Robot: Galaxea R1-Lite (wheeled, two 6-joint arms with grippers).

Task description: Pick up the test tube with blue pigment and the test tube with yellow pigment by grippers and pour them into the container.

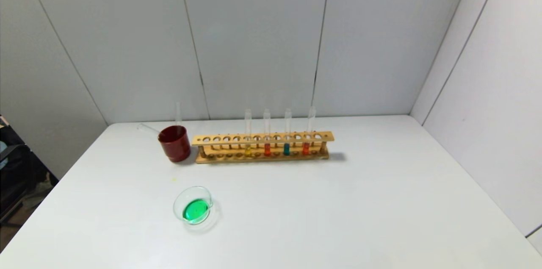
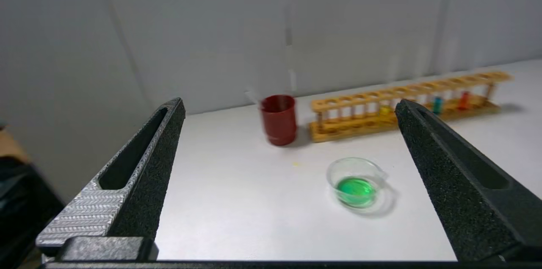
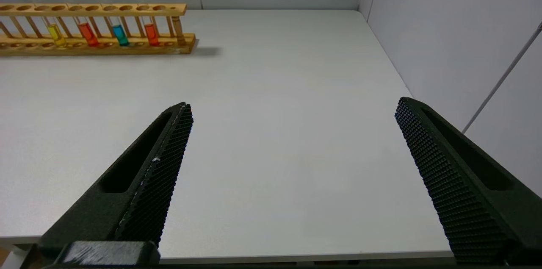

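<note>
The container [image 1: 178, 206], a shallow clear glass dish, stands at the front left of the table and holds green liquid; it also shows in the left wrist view [image 2: 334, 172]. A tube with teal-blue liquid [image 1: 286, 148] stands upright in the wooden rack [image 1: 262, 137]. A tube with yellow liquid [image 1: 247, 151] stands further left in the rack; it looks dull amber here and brighter in the right wrist view [image 3: 56, 34]. My left gripper [image 2: 290, 103] is open and empty, over the near left table edge. My right gripper [image 3: 293, 103] is open and empty, over the near right edge. Neither shows in the head view.
A dark red cup [image 1: 174, 144] stands at the rack's left end, with clear empty glass tubes [image 1: 178, 113] sticking out of it. Two tubes with orange-red liquid [image 1: 267, 149] stand in the rack. Grey walls close the back and right sides.
</note>
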